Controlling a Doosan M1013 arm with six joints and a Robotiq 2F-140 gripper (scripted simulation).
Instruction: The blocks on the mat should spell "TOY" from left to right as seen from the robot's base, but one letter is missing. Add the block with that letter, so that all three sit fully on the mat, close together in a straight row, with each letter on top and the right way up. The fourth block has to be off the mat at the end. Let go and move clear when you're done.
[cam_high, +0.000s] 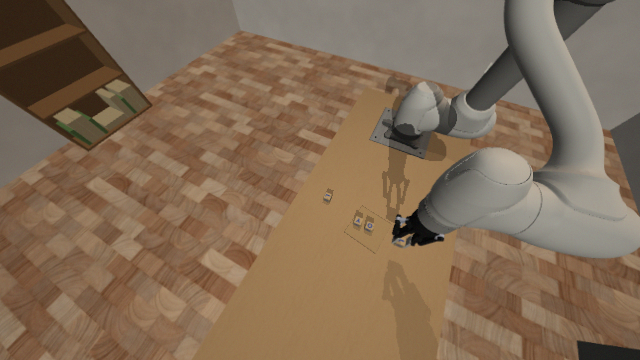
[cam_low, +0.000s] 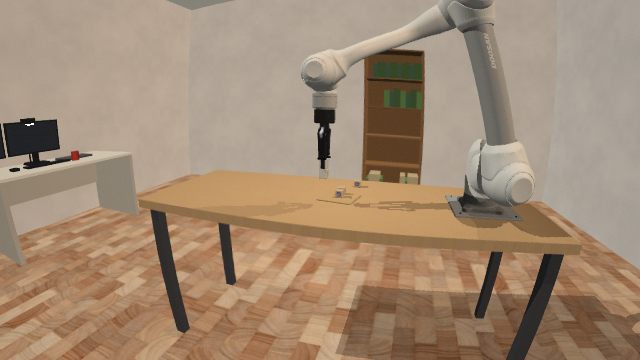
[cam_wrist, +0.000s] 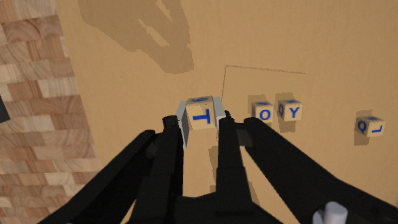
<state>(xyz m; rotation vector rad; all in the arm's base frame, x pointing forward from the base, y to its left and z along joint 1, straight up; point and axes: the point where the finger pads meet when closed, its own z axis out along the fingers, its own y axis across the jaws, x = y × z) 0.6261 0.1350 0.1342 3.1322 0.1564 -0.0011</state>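
Observation:
My gripper (cam_high: 401, 242) (cam_low: 323, 173) (cam_wrist: 201, 109) is shut on the T block, held above the table beside the mat's O-side edge. In the wrist view the T (cam_wrist: 201, 117) faces up, its top pointing right, a quarter turn from the Y. The mat (cam_high: 369, 241) (cam_low: 350, 199) (cam_wrist: 250, 80) carries the O block (cam_high: 369, 226) (cam_low: 339, 193) (cam_wrist: 264, 114) and the Y block (cam_high: 358, 220) (cam_wrist: 294, 111), side by side with a small gap, both letters upright in the wrist view. The fourth block, L (cam_high: 327, 196) (cam_low: 357, 184) (cam_wrist: 376, 128), lies off the mat beyond the Y.
The wooden table (cam_high: 300, 280) (cam_low: 240, 200) bears the arm's base plate (cam_high: 378, 134) (cam_low: 500, 215) at one end. Arm and gripper shadows fall across the table. A bookcase (cam_low: 393, 122) and a desk with a monitor (cam_low: 32, 142) stand away from the table.

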